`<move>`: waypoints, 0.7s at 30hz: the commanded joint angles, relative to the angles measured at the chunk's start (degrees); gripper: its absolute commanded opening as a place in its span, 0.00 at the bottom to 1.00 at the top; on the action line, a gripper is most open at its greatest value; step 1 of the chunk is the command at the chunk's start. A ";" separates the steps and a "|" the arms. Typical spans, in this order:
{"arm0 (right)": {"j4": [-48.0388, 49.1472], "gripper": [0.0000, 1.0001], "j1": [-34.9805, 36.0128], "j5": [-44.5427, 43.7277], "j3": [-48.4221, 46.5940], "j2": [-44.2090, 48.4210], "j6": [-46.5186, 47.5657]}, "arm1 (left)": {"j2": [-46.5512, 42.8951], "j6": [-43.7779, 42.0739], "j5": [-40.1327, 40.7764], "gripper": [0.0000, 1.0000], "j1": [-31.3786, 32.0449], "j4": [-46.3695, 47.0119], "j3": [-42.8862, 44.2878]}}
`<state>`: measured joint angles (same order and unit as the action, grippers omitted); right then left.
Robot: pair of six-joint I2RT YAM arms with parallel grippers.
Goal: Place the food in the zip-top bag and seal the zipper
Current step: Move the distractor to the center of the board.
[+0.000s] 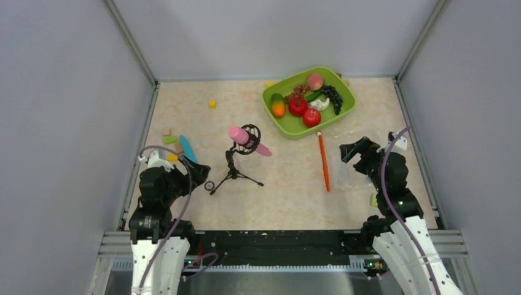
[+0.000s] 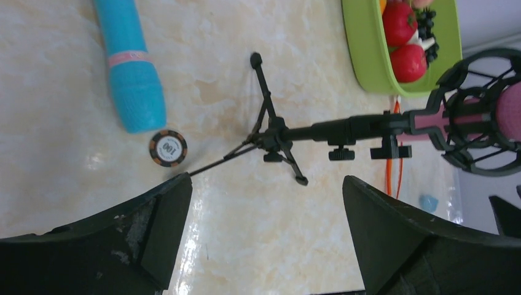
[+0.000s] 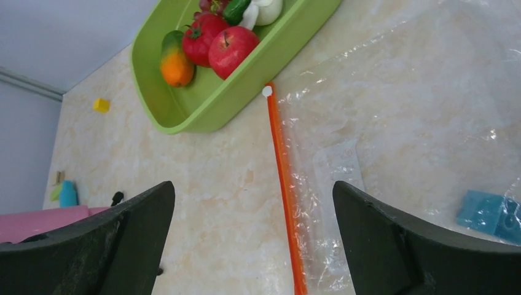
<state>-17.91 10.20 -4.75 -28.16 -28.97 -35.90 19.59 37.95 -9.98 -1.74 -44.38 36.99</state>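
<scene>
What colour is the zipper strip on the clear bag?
Orange-red zipper, clearest in the right wrist view.

bright, even light; soft shadows, sharp focus.

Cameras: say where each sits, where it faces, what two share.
Top external: above and behind, looking down on the table; left gripper and right gripper show.
Left wrist: on that arm, faces the microphone stand; own open fingers.
Right wrist: on that arm, faces the zip-top bag; own open fingers.
Shared: both wrist views show the green tray.
</scene>
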 commanded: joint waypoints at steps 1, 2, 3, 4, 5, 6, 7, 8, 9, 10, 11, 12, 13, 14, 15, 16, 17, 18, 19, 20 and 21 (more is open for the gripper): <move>6.78 0.99 -0.41 4.49 1.58 2.76 2.89 | -0.33 -0.35 -10.72 0.97 -0.15 4.10 -4.11; 8.03 0.99 -0.43 5.94 3.06 3.55 3.68 | -0.19 0.05 -11.40 0.96 -0.19 4.72 -5.33; 9.37 0.99 -0.38 7.04 4.17 4.11 4.33 | -0.22 0.12 -12.61 0.96 -0.18 5.45 -6.75; 10.29 0.99 -0.37 7.56 5.08 4.77 4.70 | -0.25 0.20 -13.78 0.96 -0.13 6.29 -7.70; 10.75 0.99 -0.41 7.80 5.54 5.12 4.76 | -0.18 0.40 -15.08 0.96 -0.14 7.37 -8.50; 11.14 0.99 -0.44 8.38 5.94 5.31 4.89 | -0.14 0.48 -16.51 0.96 -0.19 8.85 -9.32; 11.18 0.99 -0.42 9.02 6.05 5.34 5.23 | 0.02 0.75 -17.28 0.96 -0.14 10.03 -9.96; 11.04 0.99 -0.43 9.28 6.02 5.22 5.33 | 0.31 1.05 -17.62 0.96 -0.07 11.19 -10.71; 10.81 0.99 -0.44 9.41 5.90 5.09 5.22 | 0.68 1.32 -17.92 0.96 -0.01 12.71 -11.50; 10.66 0.99 -0.39 9.41 5.80 4.80 5.17 | 1.19 1.75 -17.94 0.96 0.05 13.82 -12.64; 10.67 0.99 -0.36 9.48 5.70 4.64 5.19 | 1.84 2.78 -17.75 0.96 0.44 15.56 -13.77; 10.70 0.99 -0.42 9.67 5.71 4.37 5.29 | 2.51 3.26 -17.52 0.95 0.84 17.26 -15.03; 10.79 0.99 -0.40 9.96 5.67 4.14 5.52 | 3.39 3.64 -16.89 0.95 1.41 18.80 -15.90; 10.86 0.99 -0.42 10.27 5.61 3.90 5.72 | 4.22 3.73 -15.84 0.95 2.42 19.98 -16.36; 10.73 0.99 -0.38 10.59 5.56 3.59 5.90 | 5.26 3.66 -14.55 0.95 4.20 20.87 -16.50; 10.72 0.99 -0.37 11.01 5.47 3.32 6.19 | 6.46 3.77 -12.31 0.95 5.97 21.64 -16.39; 10.75 0.99 -0.38 11.39 5.42 3.11 6.71 | 7.29 3.88 -10.00 0.95 8.13 22.22 -16.11; 10.75 0.99 -0.43 11.55 5.53 2.83 6.80 | 8.13 3.75 -6.96 0.95 10.78 23.02 -15.77; 10.80 0.99 -0.38 11.47 5.49 2.60 6.92 | 8.99 3.50 -3.09 0.95 14.38 24.06 -15.49; 10.84 0.99 -0.41 11.25 5.54 2.34 6.98 | 10.04 3.16 1.17 0.95 18.39 24.94 -15.13; 10.80 0.99 -0.43 11.06 5.49 2.13 7.07 | 11.34 2.78 6.85 0.95 22.31 25.61 -14.66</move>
<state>-9.45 10.20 5.43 -21.80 -26.06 -30.41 28.18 41.06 -18.00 10.57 -26.79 20.75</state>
